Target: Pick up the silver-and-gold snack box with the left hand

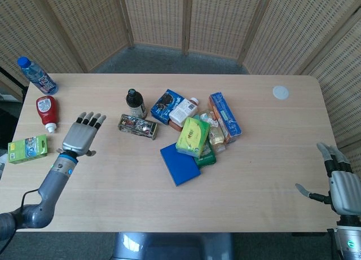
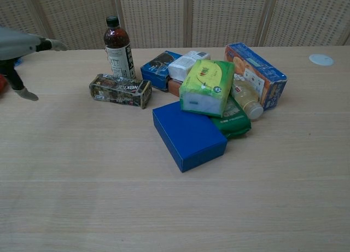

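The silver-and-gold snack box lies flat on the table, just in front of a dark bottle. My left hand hovers open to the left of the box, fingers spread and pointing away from me, holding nothing. A gap of bare table separates it from the box. My right hand rests open at the table's right front edge, far from the box; the chest view does not show it.
A cluster of boxes and packets sits right of the snack box: a blue flat box, a green tissue pack, an orange-blue carton. A red bottle, a green carton and a water bottle lie at the left edge.
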